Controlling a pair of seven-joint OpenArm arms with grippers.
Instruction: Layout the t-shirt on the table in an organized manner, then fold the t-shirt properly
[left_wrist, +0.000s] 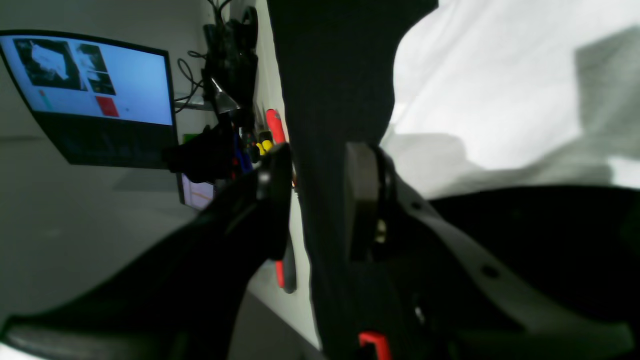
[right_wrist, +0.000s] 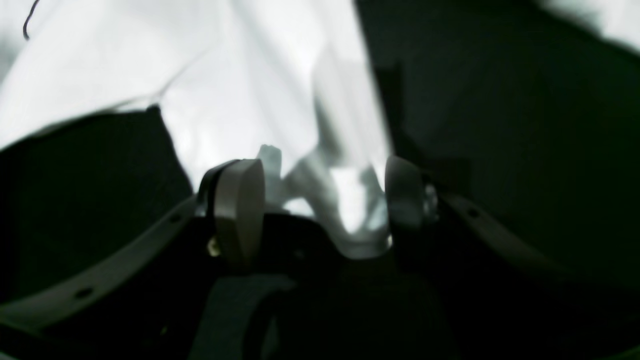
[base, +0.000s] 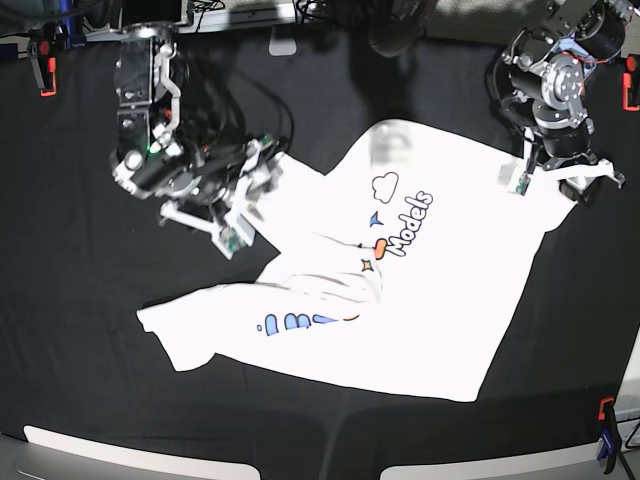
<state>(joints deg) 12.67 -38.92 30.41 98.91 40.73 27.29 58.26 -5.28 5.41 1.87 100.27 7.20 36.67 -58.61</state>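
Note:
The white t-shirt lies printed side up and rumpled on the black table, its lower left part bunched. My right gripper is at the shirt's upper left edge. In the right wrist view it stands open, with a fold of the white t-shirt lying between the fingers. My left gripper hovers at the shirt's right corner. In the left wrist view its jaws are apart over a strip of black table, and the t-shirt lies just to the right.
Orange clamps sit at the table's far left edge, at its right edge and near the front right corner. A monitor, cables and red-handled tools stand beyond the table's edge.

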